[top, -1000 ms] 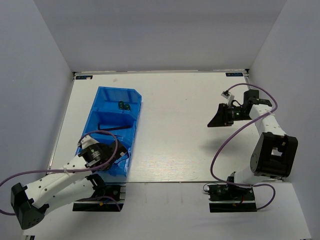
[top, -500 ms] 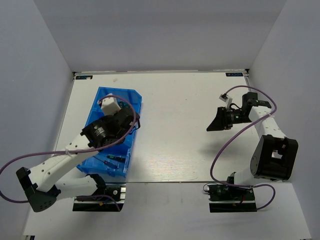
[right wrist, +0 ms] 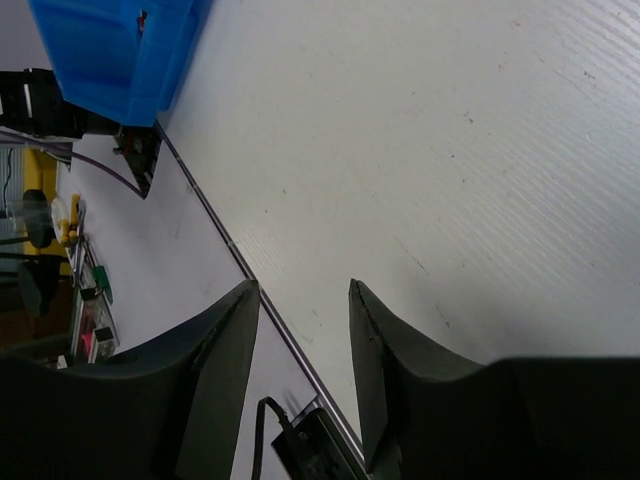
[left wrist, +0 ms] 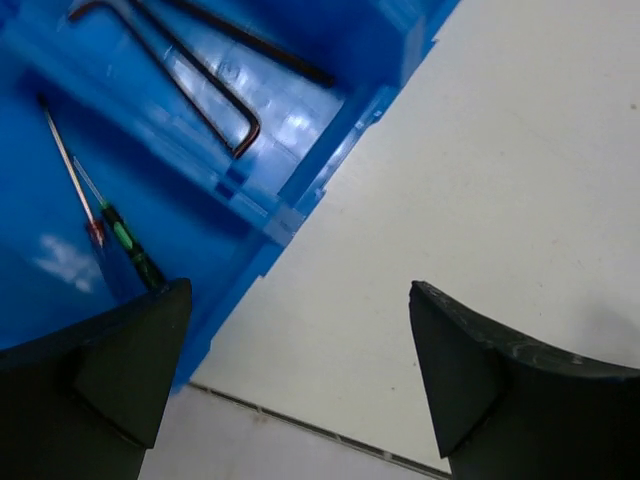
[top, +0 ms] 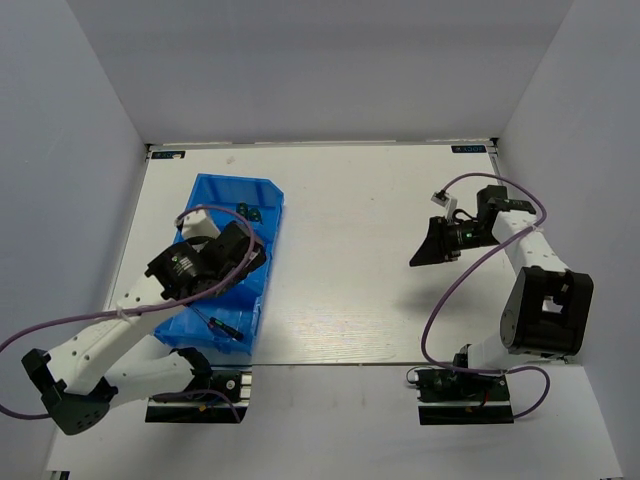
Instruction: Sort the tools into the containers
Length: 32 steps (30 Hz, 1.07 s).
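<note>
Three joined blue bins (top: pixel 212 190) stand in a row at the table's left. Two green-handled stubby screwdrivers (top: pixel 247 210) lie in the far bin. Two thin screwdrivers (top: pixel 226 328) lie in the near bin. My left gripper (top: pixel 252 258) hangs open and empty over the middle bin's right edge. The left wrist view (left wrist: pixel 300 340) shows two dark hex keys (left wrist: pixel 215 100) in the middle bin and the thin green-black screwdriver (left wrist: pixel 128 243) in the near one. My right gripper (top: pixel 425 245) is open and empty over bare table at the right, also in its wrist view (right wrist: pixel 305 290).
The table's near edge strip (right wrist: pixel 250 275) and an electronics board (top: pixel 462 385) lie below my right gripper. Grey walls close the table on three sides. A corner of the blue bins (right wrist: pixel 110 50) shows far off in the right wrist view.
My left arm swung from the near bin up over the far bin, then back over the middle bin. My right gripper drifted slightly toward the near edge.
</note>
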Available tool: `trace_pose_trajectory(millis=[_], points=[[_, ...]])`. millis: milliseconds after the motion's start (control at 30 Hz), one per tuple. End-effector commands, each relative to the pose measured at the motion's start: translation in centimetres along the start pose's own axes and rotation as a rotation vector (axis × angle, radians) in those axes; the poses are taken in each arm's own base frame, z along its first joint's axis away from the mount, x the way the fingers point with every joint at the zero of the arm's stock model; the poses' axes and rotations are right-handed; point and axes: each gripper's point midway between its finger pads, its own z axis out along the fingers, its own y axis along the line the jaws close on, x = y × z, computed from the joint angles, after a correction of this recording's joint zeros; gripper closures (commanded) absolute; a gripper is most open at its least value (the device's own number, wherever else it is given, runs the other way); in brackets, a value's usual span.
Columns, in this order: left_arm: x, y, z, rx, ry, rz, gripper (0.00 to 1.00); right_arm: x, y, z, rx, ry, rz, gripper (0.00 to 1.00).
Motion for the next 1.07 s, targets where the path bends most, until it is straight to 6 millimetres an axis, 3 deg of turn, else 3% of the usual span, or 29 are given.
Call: trace_pose_trajectory(millis=[0,100,233,367,433,467,500,533,567,600,633,667,700,733,867,900,1033], points=[[2.9,1.4,0.2,-0.085,0.11,-0.302,0.0,-1.1,0.2,0.2,-0.007,-0.006,-0.011,0.53],[3.5,1.4,2.2,-0.113,0.062,-0.416,0.02,-1.3,0.5,0.5,-0.014,-0.004,-0.006,0.53],[3.3,1.0,4.6,-0.155,-0.008,-0.474,0.25,-1.0,0.7,0.6,-0.013,-0.001,-0.012,0.53],[2.6,0.1,5.9,-0.192,-0.043,-0.456,0.28,0.1,0.7,0.7,-0.014,0.005,-0.025,0.53],[0.8,-1.8,5.1,-0.119,-0.063,-0.357,0.31,0.8,0.8,0.7,-0.012,0.013,-0.024,0.53],[-1.1,-6.2,4.4,0.052,-0.072,-0.336,0.42,1.0,0.8,0.8,-0.009,0.019,-0.047,0.53],[-1.7,-7.8,3.8,0.166,-0.085,-0.016,0.57,1.3,0.6,0.7,0.01,0.023,-0.058,0.53],[-2.3,-10.6,3.1,0.3,-0.106,0.122,0.8,1.1,-0.4,0.8,0.058,0.031,-0.09,0.61],[-1.6,-14.9,0.9,0.534,-0.081,0.226,0.76,1.3,-1.7,0.7,0.153,0.064,-0.091,0.62],[-1.6,-15.8,-0.2,0.606,-0.082,0.315,0.65,1.3,-2.5,0.6,0.216,0.066,-0.109,0.57],[0.0,-16.4,0.9,0.615,-0.043,0.467,0.32,-0.1,-4.3,0.0,0.336,0.041,-0.178,0.47],[-0.6,-17.8,-0.1,0.656,-0.032,0.517,0.2,-0.4,-5.0,-0.1,0.41,0.049,-0.198,0.41],[0.7,-16.6,0.7,0.584,0.033,0.603,0.12,-1.6,-5.2,-0.5,0.455,0.0,-0.235,0.16],[0.8,-17.5,1.4,0.556,0.058,0.648,0.03,-2.8,-5.8,-1.5,0.537,-0.038,-0.264,0.1],[1.0,-18.3,0.9,0.598,0.05,0.696,0.0,-5.3,-5.0,-3.4,0.646,-0.194,-0.167,0.1],[0.3,-19.1,0.5,0.632,0.006,0.677,0.0,-5.2,-4.7,-3.6,0.647,-0.198,-0.168,0.1],[0.1,-19.0,-0.1,0.701,-0.053,0.645,0.0,-5.2,-3.4,-5.0,0.687,-0.279,-0.202,0.1]])
